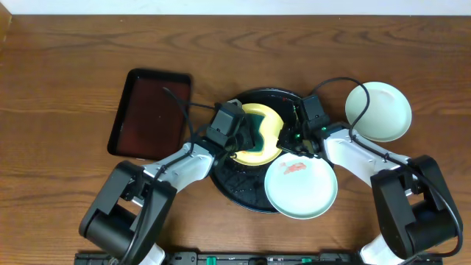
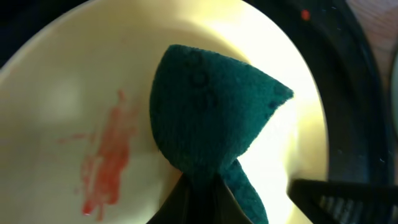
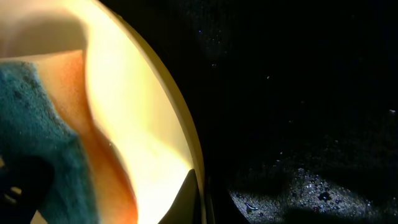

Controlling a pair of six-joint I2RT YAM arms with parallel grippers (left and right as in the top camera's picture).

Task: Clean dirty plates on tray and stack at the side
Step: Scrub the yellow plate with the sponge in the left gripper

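**Overhead:** The pale yellow plate [image 1: 271, 116] lies on the round black tray [image 1: 246, 190]. The left gripper [image 1: 249, 141] is clamped on a green sponge [image 1: 257, 151] over the plate, and the right gripper [image 1: 294, 136] pinches the plate's right edge. A mint plate with a red smear [image 1: 300, 185] overlaps the tray's lower right rim. A clean mint plate [image 1: 378, 110] sits on the table [image 1: 73, 59] right of the tray, and a brown rectangular tray [image 1: 151, 110] sits left of it.

**Left wrist:** The sponge, folded between closed fingers [image 2: 183, 206], hangs over the yellow plate beside a red-orange smear [image 2: 109, 158].

**Right wrist:** Closed fingers [image 3: 189, 199] grip the plate's rim, with the wet, speckled tray beyond.
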